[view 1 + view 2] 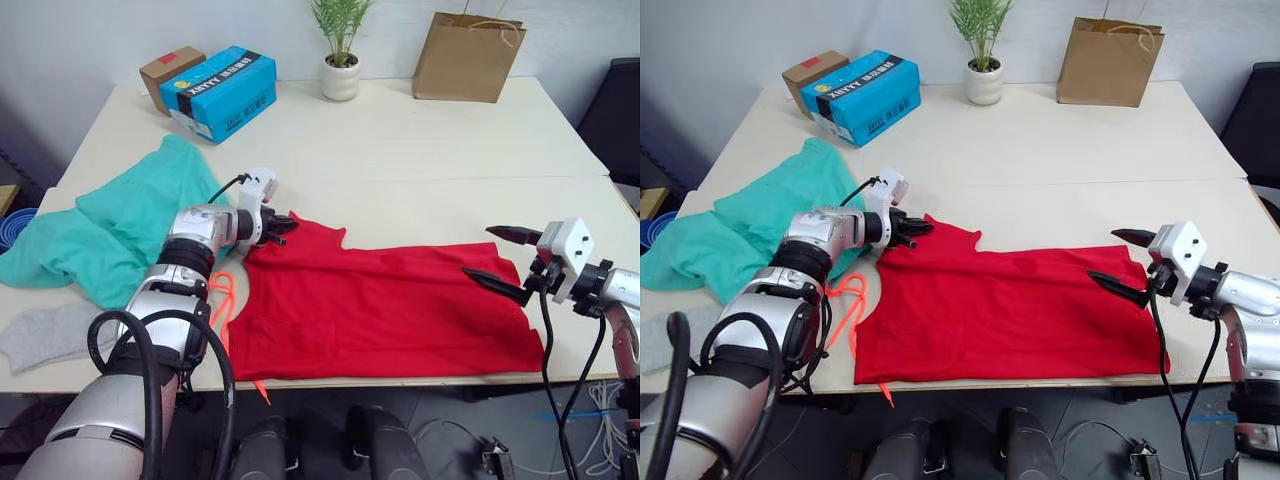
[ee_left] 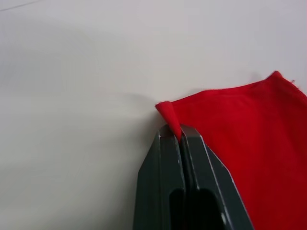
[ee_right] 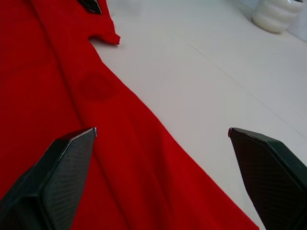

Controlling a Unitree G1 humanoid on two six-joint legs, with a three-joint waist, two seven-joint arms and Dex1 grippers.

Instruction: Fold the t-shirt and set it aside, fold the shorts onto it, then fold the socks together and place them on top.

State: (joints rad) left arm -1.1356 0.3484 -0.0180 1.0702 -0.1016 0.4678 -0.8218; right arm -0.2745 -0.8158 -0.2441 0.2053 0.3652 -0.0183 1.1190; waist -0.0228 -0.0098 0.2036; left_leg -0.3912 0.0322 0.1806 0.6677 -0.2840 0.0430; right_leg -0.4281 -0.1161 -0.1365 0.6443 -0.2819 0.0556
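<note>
The red t-shirt (image 1: 385, 310) lies spread across the front of the table. My left gripper (image 1: 283, 226) is shut on the t-shirt's far left corner (image 2: 168, 112), pinching a small fold of cloth. At the shirt's right end, my right gripper (image 1: 505, 259) is open, with one finger over the red cloth and the other over bare table. The teal-green shorts (image 1: 120, 220) lie crumpled at the left, with the orange drawstring (image 1: 222, 300) trailing beside the shirt. A grey sock (image 1: 45, 335) rests at the front left edge.
A blue shoebox (image 1: 220, 92) and a brown cardboard box (image 1: 170, 72) stand at the back left. A potted plant (image 1: 340, 60) and a brown paper bag (image 1: 468, 58) stand at the back. Bare table (image 1: 440, 150) stretches behind the shirt.
</note>
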